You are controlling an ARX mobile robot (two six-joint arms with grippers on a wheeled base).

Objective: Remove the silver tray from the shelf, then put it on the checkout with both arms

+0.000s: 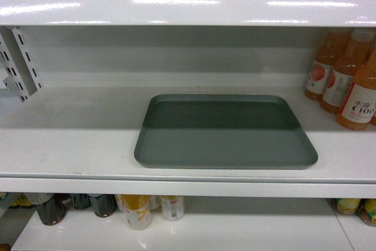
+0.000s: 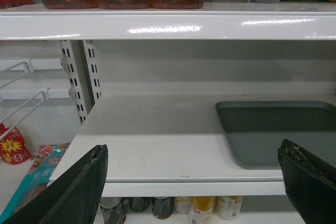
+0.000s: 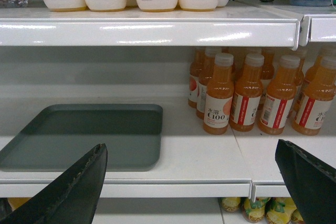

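Note:
The silver tray (image 1: pixel 225 132) lies flat on the white shelf (image 1: pixel 70 145), a dark grey-green rectangle near the front edge. The left wrist view has the tray (image 2: pixel 283 132) at right and the shelf (image 2: pixel 157 135) ahead. My left gripper (image 2: pixel 191 153) stands open, short of the shelf front, left of the tray, nothing between its fingers. In the right wrist view the tray (image 3: pixel 84 135) lies at left. My right gripper (image 3: pixel 189 153) is open too, facing the shelf (image 3: pixel 199 156) just right of the tray. Neither gripper shows in the head view. The checkout is out of view.
Orange juice bottles (image 1: pixel 349 80) stand on the shelf right of the tray, several of them (image 3: pixel 247 93). An upper shelf board (image 1: pixel 188 10) hangs above. Bottles and cans (image 1: pixel 138 210) sit on the shelf below. A slotted upright (image 2: pixel 79 77) and wire hooks are at the left.

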